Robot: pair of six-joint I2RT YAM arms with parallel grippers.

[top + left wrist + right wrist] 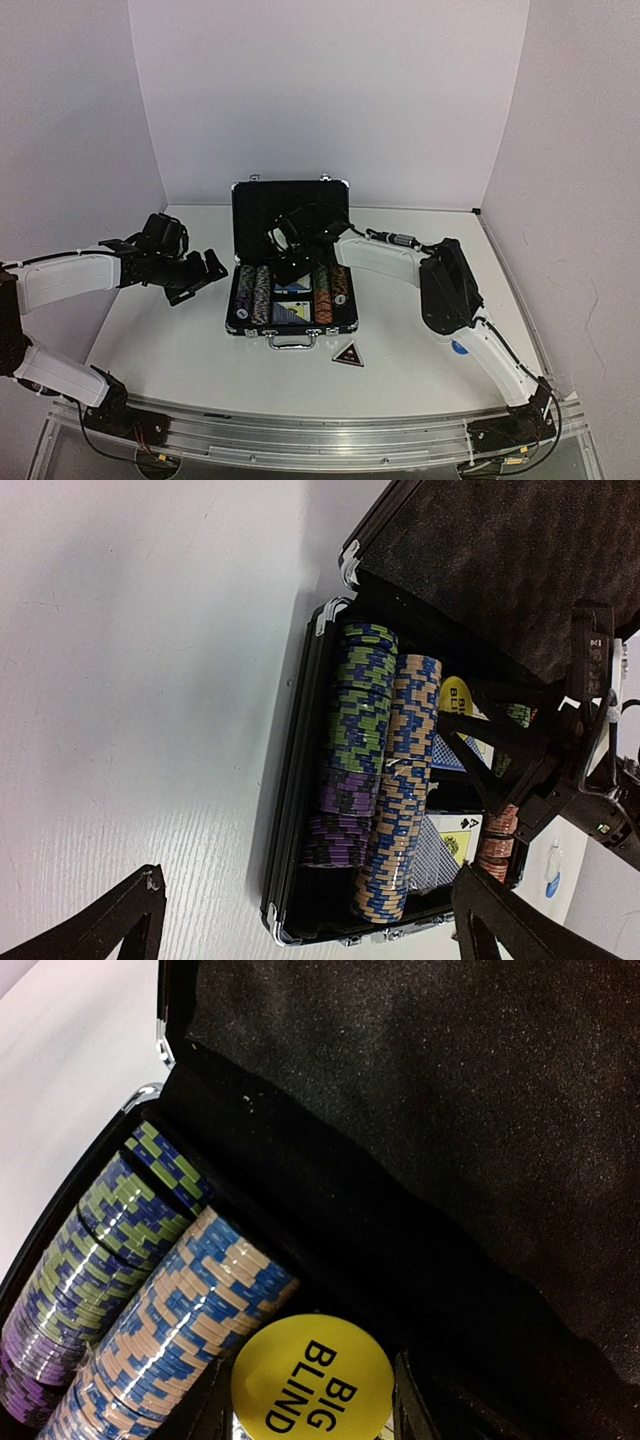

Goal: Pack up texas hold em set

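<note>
Inside the briefcase point(256, 204) are chips point(262, 295), decks point(291, 313), yellow disc point(312, 1380).

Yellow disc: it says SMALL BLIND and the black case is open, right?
Nearly. The yellow disc says BIG BLIND, not SMALL BLIND. The right wrist view shows the words. The black case is open, as you said.

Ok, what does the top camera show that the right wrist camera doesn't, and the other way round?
Only the top view: the left tool, open, left of the briefcase, and the dark triangular marker on the table before the handle. Only the right wrist: the yellow disc reading BIG BLIND, held in the right tool. Both: the open briefcase lid and striped poker chips.
</note>
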